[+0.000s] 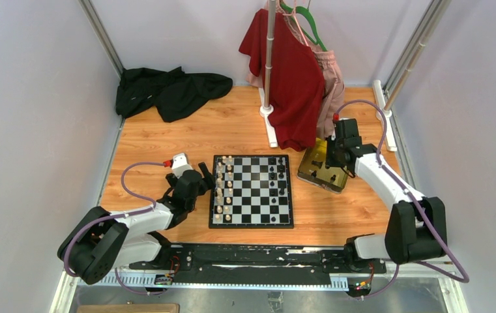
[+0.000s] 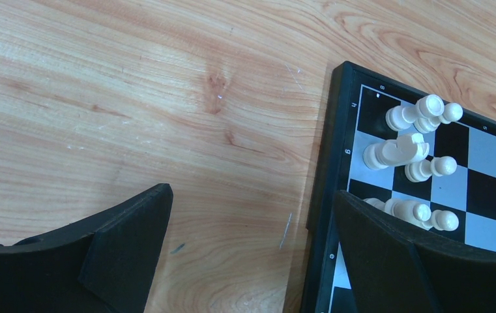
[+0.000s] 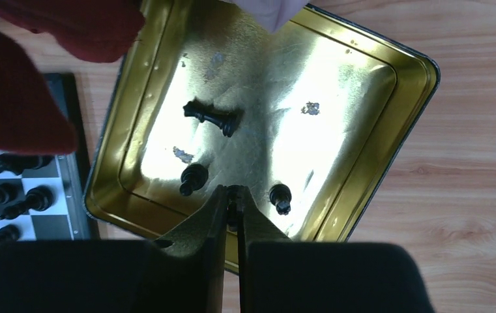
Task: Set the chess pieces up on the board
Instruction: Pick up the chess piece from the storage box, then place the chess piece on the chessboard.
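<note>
While the left gripper (image 2: 251,195) hangs with its claw spread wide, only bare table (image 2: 134,98) showing between the fingers, just off the 9 o'clock edge of the board (image 2: 326,163), the right gripper (image 3: 233,195) is above the gold tray (image 3: 388,130). Its claw is drawn narrow, pinching what looks like a small black piece (image 3: 233,210) at the tips, though the fingers hide most of it. Three loose black pieces (image 3: 193,177) rest on the tray floor: one tipped on its side at 11 o'clock from the fingertips, one close by at 9 o'clock, and one close by at 3 o'clock. Seen from above, the tray sits at 3 o'clock of the board, near it but apart, and turned at an angle. White pieces (image 1: 225,186) stand in two files along the board's 9 o'clock side. A few standing black pieces (image 1: 276,179) occupy its 3 o'clock side, mostly the far half. A red shirt (image 1: 291,85) hangs at 1 o'clock of the board, and a black cloth (image 1: 167,88) lies crumpled at 11 o'clock.
</note>
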Available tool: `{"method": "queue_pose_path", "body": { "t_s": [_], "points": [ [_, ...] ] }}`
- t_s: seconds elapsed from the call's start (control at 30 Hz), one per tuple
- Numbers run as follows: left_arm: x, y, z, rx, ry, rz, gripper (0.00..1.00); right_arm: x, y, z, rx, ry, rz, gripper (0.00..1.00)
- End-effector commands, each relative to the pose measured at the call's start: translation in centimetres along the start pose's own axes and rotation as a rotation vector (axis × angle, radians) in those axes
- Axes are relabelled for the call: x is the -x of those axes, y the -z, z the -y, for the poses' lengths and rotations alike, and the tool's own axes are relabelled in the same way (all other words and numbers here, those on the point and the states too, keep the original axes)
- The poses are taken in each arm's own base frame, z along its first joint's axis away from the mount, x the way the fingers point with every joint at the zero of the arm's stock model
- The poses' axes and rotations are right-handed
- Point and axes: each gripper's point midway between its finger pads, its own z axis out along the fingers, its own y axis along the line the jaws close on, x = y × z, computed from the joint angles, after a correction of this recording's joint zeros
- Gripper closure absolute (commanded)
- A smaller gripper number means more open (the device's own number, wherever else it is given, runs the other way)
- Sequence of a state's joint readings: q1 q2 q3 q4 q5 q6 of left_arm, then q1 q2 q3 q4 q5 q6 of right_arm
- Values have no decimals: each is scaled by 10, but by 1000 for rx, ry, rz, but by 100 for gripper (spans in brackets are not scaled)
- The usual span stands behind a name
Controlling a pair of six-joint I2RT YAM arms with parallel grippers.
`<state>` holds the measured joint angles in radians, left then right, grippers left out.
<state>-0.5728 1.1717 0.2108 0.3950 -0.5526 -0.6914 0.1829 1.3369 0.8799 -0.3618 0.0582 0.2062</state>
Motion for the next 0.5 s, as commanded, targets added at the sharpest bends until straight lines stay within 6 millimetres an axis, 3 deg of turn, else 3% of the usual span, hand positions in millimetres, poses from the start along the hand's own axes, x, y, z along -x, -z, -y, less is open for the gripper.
{"method": "queue_pose_path", "body": {
  "t_s": [0.0, 0.27, 0.47],
  "points": [
    [3, 0, 1, -2, 12, 23, 0, 11, 24, -12, 25, 25, 31, 100],
    [4, 2, 1, -10, 18, 28, 0, -2, 55, -42, 64, 111, 49, 100],
    [5, 5, 0, -17, 21, 34, 0, -24, 79, -71, 119, 179, 53, 100]
  ]
}}
